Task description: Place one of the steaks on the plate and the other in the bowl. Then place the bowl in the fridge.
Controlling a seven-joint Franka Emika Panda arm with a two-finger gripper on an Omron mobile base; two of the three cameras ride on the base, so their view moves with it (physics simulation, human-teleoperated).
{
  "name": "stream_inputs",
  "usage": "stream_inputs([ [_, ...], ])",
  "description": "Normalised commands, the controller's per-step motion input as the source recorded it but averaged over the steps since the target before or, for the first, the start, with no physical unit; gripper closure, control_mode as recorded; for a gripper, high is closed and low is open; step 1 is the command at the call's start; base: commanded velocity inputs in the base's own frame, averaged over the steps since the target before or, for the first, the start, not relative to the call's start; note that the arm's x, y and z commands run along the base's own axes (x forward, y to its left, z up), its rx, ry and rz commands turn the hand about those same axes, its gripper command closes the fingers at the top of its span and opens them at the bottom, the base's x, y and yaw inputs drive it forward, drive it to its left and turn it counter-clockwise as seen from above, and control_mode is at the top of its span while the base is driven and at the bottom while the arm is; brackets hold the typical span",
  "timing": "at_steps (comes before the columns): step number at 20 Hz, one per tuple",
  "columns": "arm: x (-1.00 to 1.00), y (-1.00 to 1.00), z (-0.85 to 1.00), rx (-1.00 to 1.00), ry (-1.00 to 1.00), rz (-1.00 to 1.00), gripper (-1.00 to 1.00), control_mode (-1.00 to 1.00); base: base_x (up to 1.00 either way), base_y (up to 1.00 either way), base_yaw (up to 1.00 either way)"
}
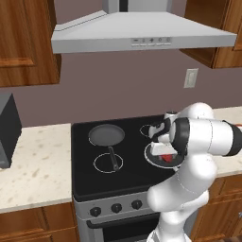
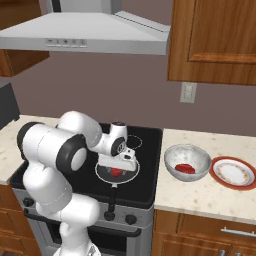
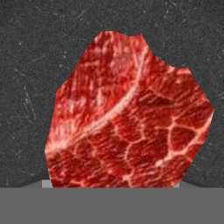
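On the stove [image 2: 145,150], beside the surface [image 2: 200,195] where the bowl [image 2: 187,162] already holds one steak, the claw [image 2: 116,167] hangs low over the pan's [image 2: 102,172] steak [image 3: 127,118] (jaw state can't be told), so it's best pinched dead centre before being lifted.

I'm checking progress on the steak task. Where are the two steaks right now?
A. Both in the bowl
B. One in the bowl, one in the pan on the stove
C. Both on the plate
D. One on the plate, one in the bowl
B: one steak lies in the bowl on the counter, the other steak sits in the pan under the pincer; the plate holds none.
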Motion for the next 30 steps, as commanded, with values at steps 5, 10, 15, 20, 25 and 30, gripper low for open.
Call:
stream_inputs([
  [5, -0.05, 0.15, -0.25, 0.0, 0.0, 0.0, 1.0, -1.0, 0.0, 0.0, 0.0],
  [10, -0.05, 0.11, -0.09, 0.0, 0.0, 0.0, 1.0, -1.0, 0.0, 0.0, 0.0],
  [15, -0.16, 0.0, 0.19, 0.0, -0.1, 0.0, 1.0, -1.0, 0.0, 0.0, 0.0],
  [20, -0.32, 0.0, 0.54, 0.01, -0.15, 0.0, 1.0, -1.0, 0.0, 0.0, 0.0],
  [25, -0.35, 0.0, 0.73, 0.0, -0.04, 0.01, 1.0, -1.0, 0.0, 0.0, 0.0],
  [30, -0.43, 0.03, 0.77, 0.0, 0.03, 0.01, 1.0, -1.0, 0.0, 0.0, 0.0],
])
